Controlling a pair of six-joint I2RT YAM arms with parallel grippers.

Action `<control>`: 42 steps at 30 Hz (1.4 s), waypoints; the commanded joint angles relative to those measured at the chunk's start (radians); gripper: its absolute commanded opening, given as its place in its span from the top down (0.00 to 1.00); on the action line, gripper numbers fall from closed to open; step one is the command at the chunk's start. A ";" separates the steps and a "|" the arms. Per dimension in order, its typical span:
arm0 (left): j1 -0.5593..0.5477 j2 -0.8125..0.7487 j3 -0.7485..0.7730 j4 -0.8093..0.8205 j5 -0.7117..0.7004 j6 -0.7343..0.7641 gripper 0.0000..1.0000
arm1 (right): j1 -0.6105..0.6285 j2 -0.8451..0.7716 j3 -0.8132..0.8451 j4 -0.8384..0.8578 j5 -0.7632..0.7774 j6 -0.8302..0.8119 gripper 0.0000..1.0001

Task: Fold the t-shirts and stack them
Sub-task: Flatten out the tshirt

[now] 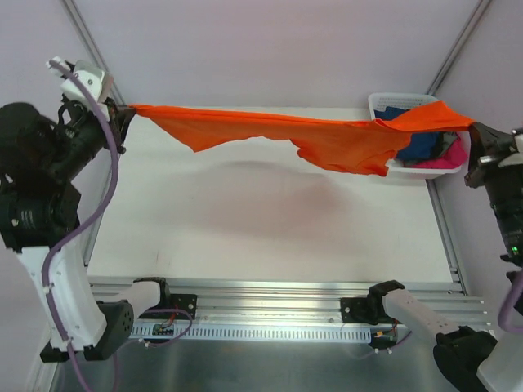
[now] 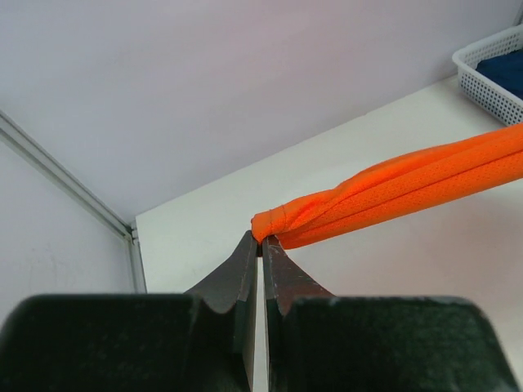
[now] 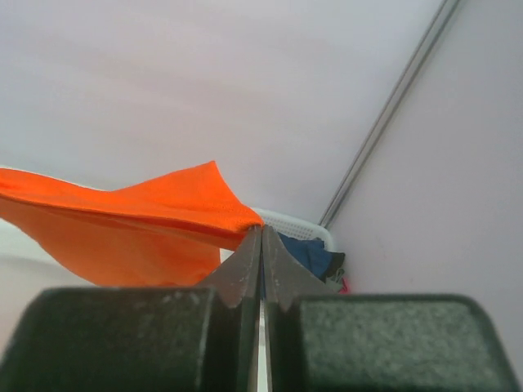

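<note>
Orange t-shirt (image 1: pixel 327 135): hangs in the air between the two arms, over the far part of the counter (image 1: pixel 261 245). It appears clear of the surface, with a soft shadow below it.
Long axis: runs left to right, roughly along the counter's far edge. The loose body sags toward the near side around the middle.
Left pincer (image 2: pixel 260 243): tips pressed together on a bunched, rolled-up corner of the cloth.
Right pincer (image 3: pixel 260 233): tips pressed together on a thin, flatter edge of the other end.
Direction from each pincer: the shirt leads rightward from the left one and leftward from the right one. Each arm holds its own end, so neither is nearer.
White basket (image 1: pixel 380 102): at the far right corner, with the shirt's right end passing over it.
Other shirts: a navy one (image 1: pixel 422 145) and a pink one (image 1: pixel 448 161) lie in the basket.
Likely step: stretching the shirt out to lay it flat for folding.
Next move calls for: both arms lowering together toward the open middle of the counter, keeping the axis level.
Risk: the right end may snag the basket rim, and the rolled left corner may not spread flat.
</note>
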 commanded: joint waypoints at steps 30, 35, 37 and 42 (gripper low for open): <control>0.013 0.512 -0.167 0.201 -0.048 0.125 1.00 | -0.060 0.462 -0.238 0.267 -0.146 0.011 1.00; 0.013 0.766 -0.009 0.203 -0.057 0.101 1.00 | -0.080 0.780 -0.061 0.303 -0.146 0.001 1.00; 0.013 0.846 0.067 0.203 -0.071 0.101 1.00 | -0.088 0.868 0.016 0.303 -0.137 0.021 0.99; 0.006 0.905 0.174 0.203 -0.079 0.095 1.00 | -0.083 0.993 0.182 0.324 -0.094 0.021 1.00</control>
